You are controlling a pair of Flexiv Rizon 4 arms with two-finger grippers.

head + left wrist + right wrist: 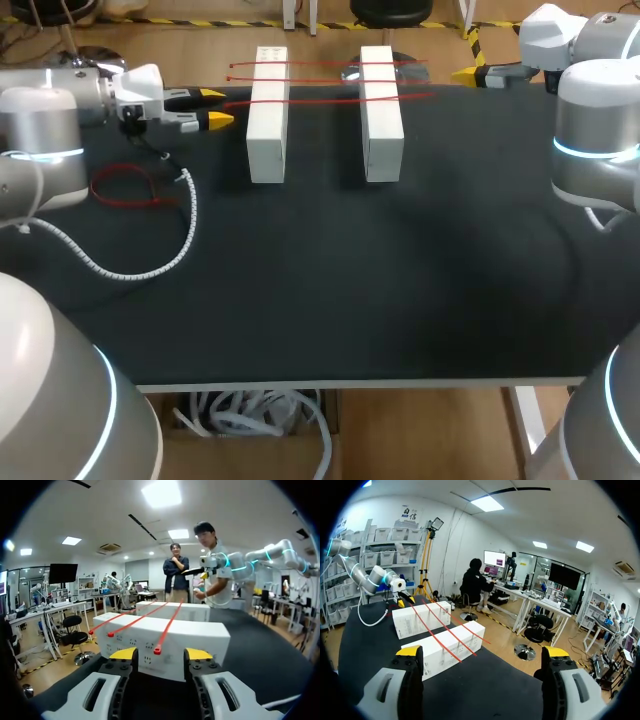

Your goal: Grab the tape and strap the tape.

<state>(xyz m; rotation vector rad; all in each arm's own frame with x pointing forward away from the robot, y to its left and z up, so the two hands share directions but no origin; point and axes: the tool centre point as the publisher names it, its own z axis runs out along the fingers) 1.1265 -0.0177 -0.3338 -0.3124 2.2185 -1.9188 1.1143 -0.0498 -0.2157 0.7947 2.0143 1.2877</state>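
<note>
Filling most of the scene, the black tabletop carries two white blocks, with three red tapes laid across both tops. The left end effector stands open, the tape ends just ahead of its fingers. The right end effector gapes wide, the blocks well ahead. A red tape loop lies beside the left one.

Left arm and right arm are built of silver-grey round segments with white caps. Glowing light-blue rings are seen at the joints. A white spiral-wrapped cable is attached to the left arm. Left gripper and right gripper are made up of white finger bodies, black inserts with screws, and yellow tips.
</note>
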